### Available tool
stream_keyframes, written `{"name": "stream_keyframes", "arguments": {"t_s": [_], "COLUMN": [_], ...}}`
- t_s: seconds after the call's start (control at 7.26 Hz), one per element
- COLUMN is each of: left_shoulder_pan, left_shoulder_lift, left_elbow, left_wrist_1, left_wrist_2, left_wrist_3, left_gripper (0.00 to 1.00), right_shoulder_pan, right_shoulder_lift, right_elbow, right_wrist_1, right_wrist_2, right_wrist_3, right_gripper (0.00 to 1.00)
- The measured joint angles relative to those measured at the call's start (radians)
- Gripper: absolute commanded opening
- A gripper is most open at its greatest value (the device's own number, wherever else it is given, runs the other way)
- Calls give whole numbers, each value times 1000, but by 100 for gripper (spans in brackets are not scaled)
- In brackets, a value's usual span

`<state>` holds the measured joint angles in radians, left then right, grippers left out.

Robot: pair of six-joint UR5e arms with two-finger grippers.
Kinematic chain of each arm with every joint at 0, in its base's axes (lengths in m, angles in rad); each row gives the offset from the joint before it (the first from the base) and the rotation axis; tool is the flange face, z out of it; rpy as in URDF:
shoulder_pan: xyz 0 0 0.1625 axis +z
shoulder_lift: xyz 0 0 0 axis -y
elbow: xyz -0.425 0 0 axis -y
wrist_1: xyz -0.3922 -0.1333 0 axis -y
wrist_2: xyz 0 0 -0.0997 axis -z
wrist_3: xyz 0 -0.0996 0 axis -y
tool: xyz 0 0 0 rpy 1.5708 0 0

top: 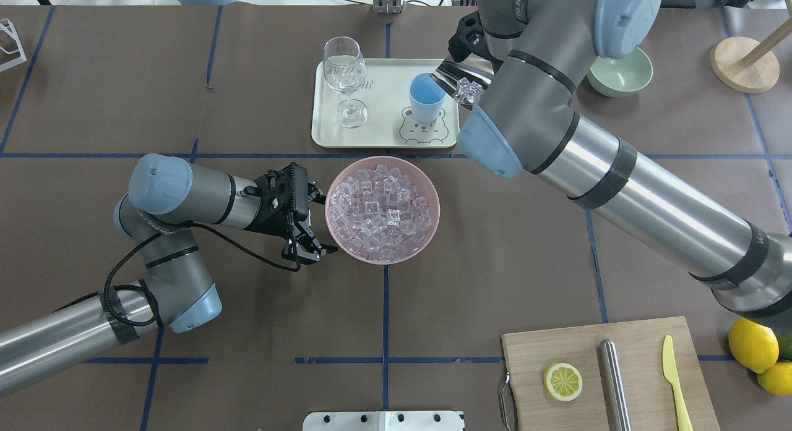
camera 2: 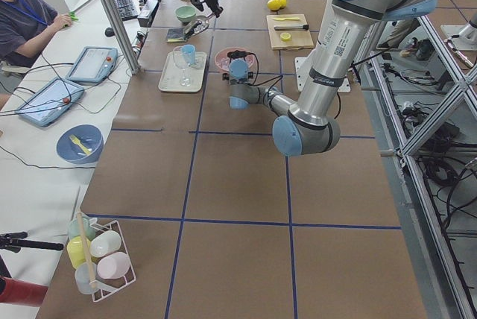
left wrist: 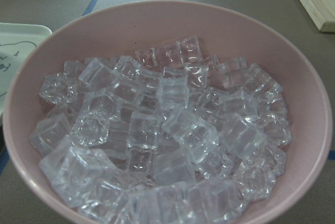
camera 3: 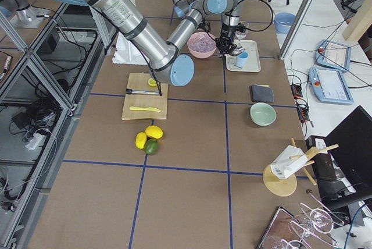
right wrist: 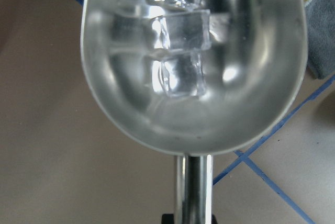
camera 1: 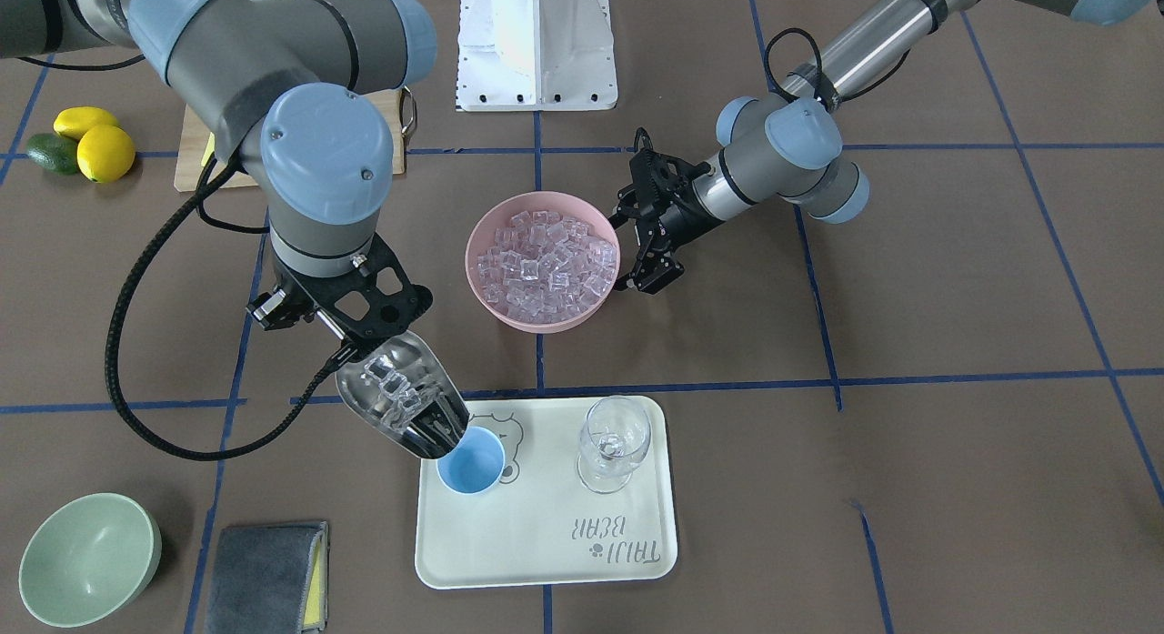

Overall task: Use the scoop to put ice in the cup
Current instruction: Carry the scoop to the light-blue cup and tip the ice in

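Right jaws grip shiny rounded steel scoop [right wrist: 120,103] cradling glassy ice [right wrist: 180,75].

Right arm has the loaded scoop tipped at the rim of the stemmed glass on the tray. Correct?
No. The scoop, with ice in it, is tipped at the light-blue cup, not at the stemmed glass, which stands apart from it on the same tray. The exterior front-facing view shows this.
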<state>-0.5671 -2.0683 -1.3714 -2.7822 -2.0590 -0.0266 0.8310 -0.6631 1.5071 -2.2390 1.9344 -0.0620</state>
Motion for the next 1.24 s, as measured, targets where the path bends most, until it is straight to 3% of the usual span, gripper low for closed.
{"name": "stream_keyframes", "arguments": {"t_s": [0.69, 1.24], "left_shoulder_pan": [0, 0], "left_shoulder_lift": [0, 0], "left_elbow": [1, 1], "left_wrist_1": [-6, -7], "left_wrist_2": [-1, -1], "left_wrist_3": [2, 1], "left_gripper": [100, 100], "right_shoulder_pan": [32, 34], "right_shoulder_lift": [160, 179], "right_elbow": [-192, -227], "right_wrist_1": [-176, -189], "right_wrist_2": [-29, -40], "right_wrist_3": [-169, -193], "right_gripper": [0, 0]}}
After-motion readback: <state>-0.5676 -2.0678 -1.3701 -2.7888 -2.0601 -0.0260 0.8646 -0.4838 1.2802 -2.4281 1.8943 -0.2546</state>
